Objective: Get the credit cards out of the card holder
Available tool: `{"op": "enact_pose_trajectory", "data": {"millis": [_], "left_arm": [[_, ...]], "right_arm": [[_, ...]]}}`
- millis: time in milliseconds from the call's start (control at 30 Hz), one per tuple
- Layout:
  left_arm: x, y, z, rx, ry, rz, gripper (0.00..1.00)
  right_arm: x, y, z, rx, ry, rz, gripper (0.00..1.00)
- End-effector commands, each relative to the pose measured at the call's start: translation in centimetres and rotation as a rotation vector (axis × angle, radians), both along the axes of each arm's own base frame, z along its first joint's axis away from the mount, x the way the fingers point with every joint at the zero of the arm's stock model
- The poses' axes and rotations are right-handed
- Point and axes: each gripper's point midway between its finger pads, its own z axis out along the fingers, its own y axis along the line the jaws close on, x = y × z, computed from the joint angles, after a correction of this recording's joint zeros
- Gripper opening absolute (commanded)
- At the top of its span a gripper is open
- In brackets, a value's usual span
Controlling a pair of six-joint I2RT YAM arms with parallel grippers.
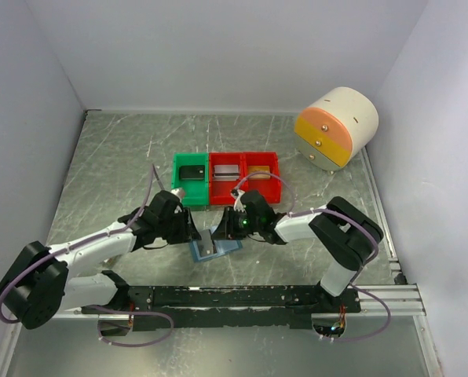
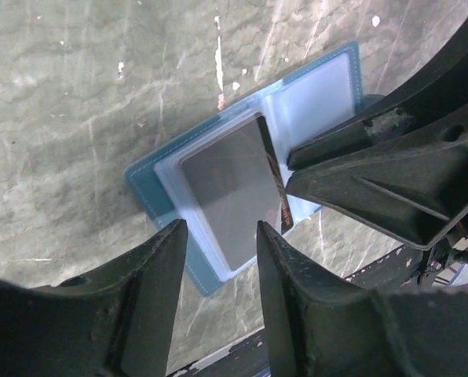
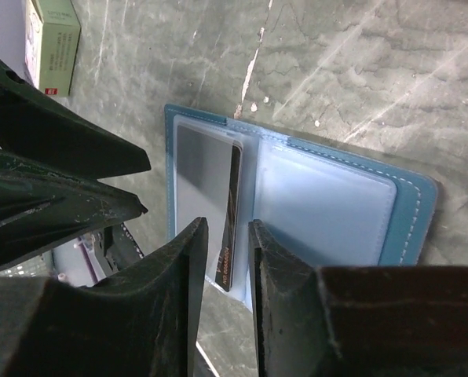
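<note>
I am bracketing the edge of the grey plastic card [image 3: 202, 181] with my narrowed right tool [image 3: 226, 232], my left tool [image 2: 218, 232] half-open over the spread slate-blue folding card holder [image 2: 148, 184] to steady it.

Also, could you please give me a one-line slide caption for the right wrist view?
Right end effector, slightly open, above the opened card holder; a grey credit card sits in one pocket.

White arms [image 1: 100, 243], black joints [image 1: 38, 287], purple cables [image 1: 149, 192].

card holder [image 2: 144, 182]: blue, open flat | credit cards [image 2: 234, 196]: grey, pocketed
</note>
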Motion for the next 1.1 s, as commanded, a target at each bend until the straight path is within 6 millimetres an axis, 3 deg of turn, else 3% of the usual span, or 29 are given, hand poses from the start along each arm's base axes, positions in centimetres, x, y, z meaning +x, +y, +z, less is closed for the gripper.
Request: {"op": "enact_pose_trajectory", "data": {"millis": [0,233,533,800,1067], "left_arm": [[1.2,-1.2,0.5,-0.022,-0.052,0.019,0.5],[0.6,-0.4,-1.6,0.082,-0.017,0.012,0.32],[-0.1,0.9,-3.5,0.174,0.02,0.028,0.3],[-0.5,1.0,-3.6,0.173,0.017,0.033,0.29],[-0.5,1.4,-3.3,0.185,-0.003,0.028,0.33]], "right_arm": [[0.0,0.8,-0.1,0.026,0.007,0.017,0.27],[-0.2,0.8,-0.7,0.029,0.03,0.023,0.23],[-0.7,1.1,-0.3,0.064,0.029,0.052,0.17],[-1.2,1.4,0.4,0.108,0.032,0.072,0.0],[0.0,-0.4,-0.1,0.054,0.022,-0.021,0.0]]}}
